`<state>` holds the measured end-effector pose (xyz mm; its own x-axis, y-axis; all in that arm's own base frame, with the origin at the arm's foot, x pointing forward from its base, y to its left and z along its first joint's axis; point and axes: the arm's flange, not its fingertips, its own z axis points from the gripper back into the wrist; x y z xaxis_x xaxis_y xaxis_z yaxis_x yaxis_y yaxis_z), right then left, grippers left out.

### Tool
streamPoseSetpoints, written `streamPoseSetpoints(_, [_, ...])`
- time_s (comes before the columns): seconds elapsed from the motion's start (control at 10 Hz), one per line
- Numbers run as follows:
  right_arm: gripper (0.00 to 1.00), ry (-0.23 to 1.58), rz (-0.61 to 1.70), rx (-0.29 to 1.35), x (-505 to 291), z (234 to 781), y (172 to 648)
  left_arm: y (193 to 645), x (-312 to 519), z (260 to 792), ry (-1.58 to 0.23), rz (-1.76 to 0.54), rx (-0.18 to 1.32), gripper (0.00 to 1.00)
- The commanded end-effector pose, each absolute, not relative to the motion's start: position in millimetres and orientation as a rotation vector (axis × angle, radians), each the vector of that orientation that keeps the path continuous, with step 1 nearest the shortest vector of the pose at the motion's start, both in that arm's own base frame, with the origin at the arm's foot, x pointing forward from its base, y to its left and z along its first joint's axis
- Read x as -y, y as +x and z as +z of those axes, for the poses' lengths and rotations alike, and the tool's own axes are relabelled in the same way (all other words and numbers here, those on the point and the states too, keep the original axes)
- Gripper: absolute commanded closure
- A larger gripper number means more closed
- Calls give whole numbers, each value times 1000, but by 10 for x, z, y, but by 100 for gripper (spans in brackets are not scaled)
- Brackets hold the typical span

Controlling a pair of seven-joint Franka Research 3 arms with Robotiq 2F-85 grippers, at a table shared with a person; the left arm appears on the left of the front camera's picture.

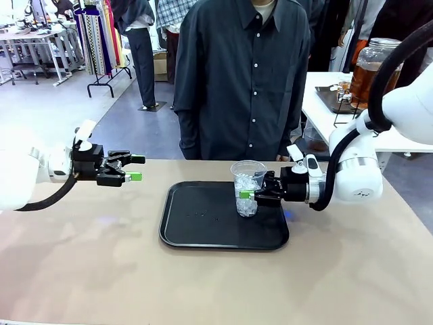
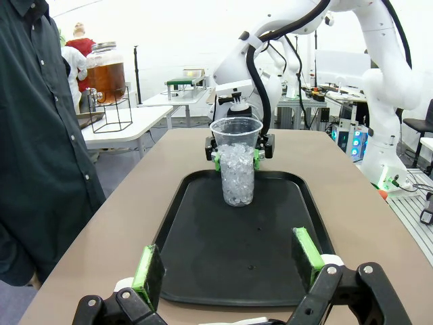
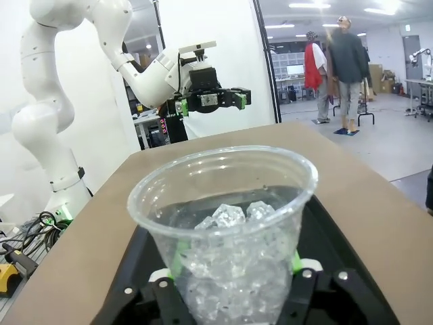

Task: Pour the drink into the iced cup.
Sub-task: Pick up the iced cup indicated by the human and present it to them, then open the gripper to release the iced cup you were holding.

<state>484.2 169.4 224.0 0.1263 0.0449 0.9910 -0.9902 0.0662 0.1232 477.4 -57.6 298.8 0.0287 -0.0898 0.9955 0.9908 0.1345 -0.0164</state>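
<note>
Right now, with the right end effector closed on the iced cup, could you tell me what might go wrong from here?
The right end effector pinches the clear cup at mid-height; it could buckle or slip when lifted. The cup is open-topped with loose ice; a tilt may spill it onto the tray. The drink jar stands on another table beyond the person; reaching it could brush them.

We note cup (image 1: 247, 177): thin clear plastic, glossy. Ice (image 1: 247, 204) inside: glassy, wet-looking. Tray (image 1: 196, 227): black plastic, matt, faint sheen. Table (image 1: 88, 271): tan top, smooth, matt. Right arm (image 1: 358, 179) shell: white, glossy, plastic to our eye. Jar (image 2: 106, 57): clear glass. Drink (image 2: 108, 81): amber, translucent. Shirt (image 1: 243, 81): dark woven cloth, matt.
</note>
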Motion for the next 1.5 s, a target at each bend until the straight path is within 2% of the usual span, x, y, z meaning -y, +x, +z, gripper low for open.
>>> streamPoseSetpoints(0.0, [35, 1221, 1090, 1092, -1699, 2322, 4923, 4783, 588, 2999, -1050, -1137, 1183, 0])
streamPoseSetpoints(0.3, [35, 1253, 1101, 1117, -1617, 2604, 4946, 4783, 588, 2999, -1050, -1137, 1183, 0])
streamPoseSetpoints(0.9, [35, 1247, 1169, 1049, -1473, 3962, 5398, 4783, 588, 2999, -1050, -1137, 1183, 0])
streamPoseSetpoints(1.1, [35, 1238, 1184, 1048, -1507, 4103, 5514, 4783, 588, 2999, -1050, -1137, 1183, 0])
streamPoseSetpoints(1.4, [35, 1239, 1167, 1088, -1458, 4021, 5381, 4783, 588, 2999, -1050, -1137, 1183, 0])
